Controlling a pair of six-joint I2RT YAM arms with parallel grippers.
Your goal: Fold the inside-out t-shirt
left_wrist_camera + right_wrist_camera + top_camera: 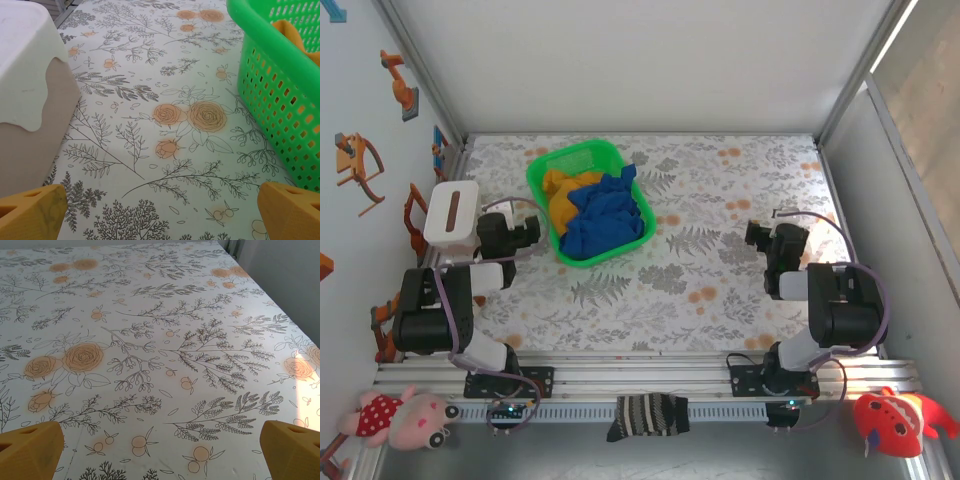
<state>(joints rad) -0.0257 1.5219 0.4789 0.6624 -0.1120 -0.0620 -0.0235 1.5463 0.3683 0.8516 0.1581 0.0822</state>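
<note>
Inside the green perforated basket [542,172] at rear-left, royal-blue inside-out t-shirt [605,222] bunched against a mustard-yellow garment [560,188], left gripper [160,215] jaws wide and empty above the floral tablecloth [720,290] beside the basket, right gripper [160,452] jaws wide and empty, well apart.

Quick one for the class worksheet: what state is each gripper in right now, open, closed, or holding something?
Left gripper: open, holding nothing, above the bare table.
Right gripper: open, holding nothing, above the bare table.
</note>
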